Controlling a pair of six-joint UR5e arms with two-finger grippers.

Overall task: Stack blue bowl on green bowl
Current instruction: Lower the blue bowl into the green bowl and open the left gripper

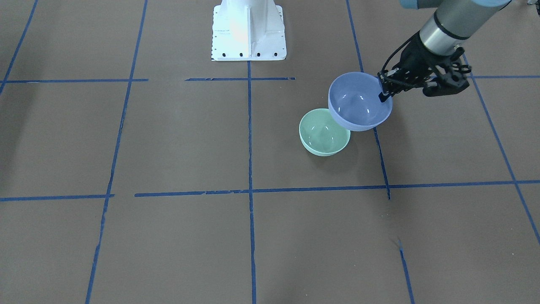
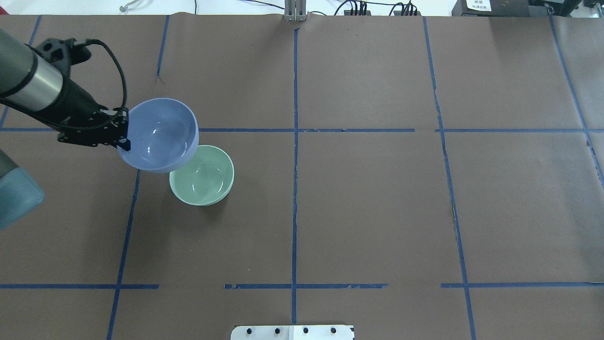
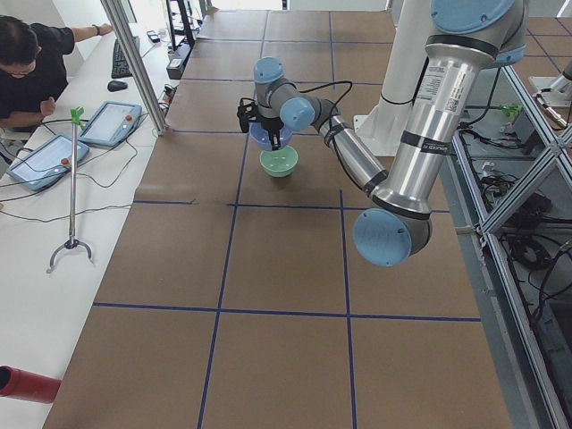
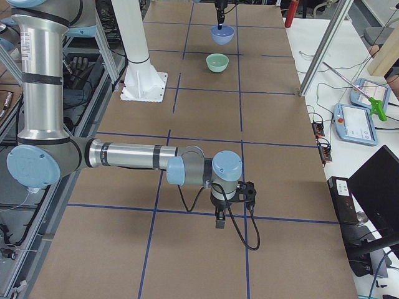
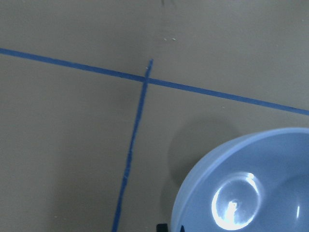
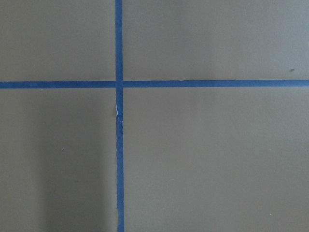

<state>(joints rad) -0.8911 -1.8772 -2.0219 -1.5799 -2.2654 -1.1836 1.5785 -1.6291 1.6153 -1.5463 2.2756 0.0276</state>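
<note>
- Left gripper (image 2: pixel 123 130), at the left of the overhead frame, is clamped on the rim of the blue bowl (image 2: pixel 160 134), which hangs above the table (image 2: pixel 377 198), mouth up.
- Green bowl (image 2: pixel 205 179) sits just lower right of it (edges overlap in this view).
- Right gripper (image 4: pixel 219 221), low in the right-side view: open or closed, can't tell.

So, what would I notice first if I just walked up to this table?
A blue bowl hangs above the table, pinched at its rim by the jaws of the left arm. Just beside and below it, a green bowl sits upright on the brown surface. The right arm is far off at the other end.
</note>
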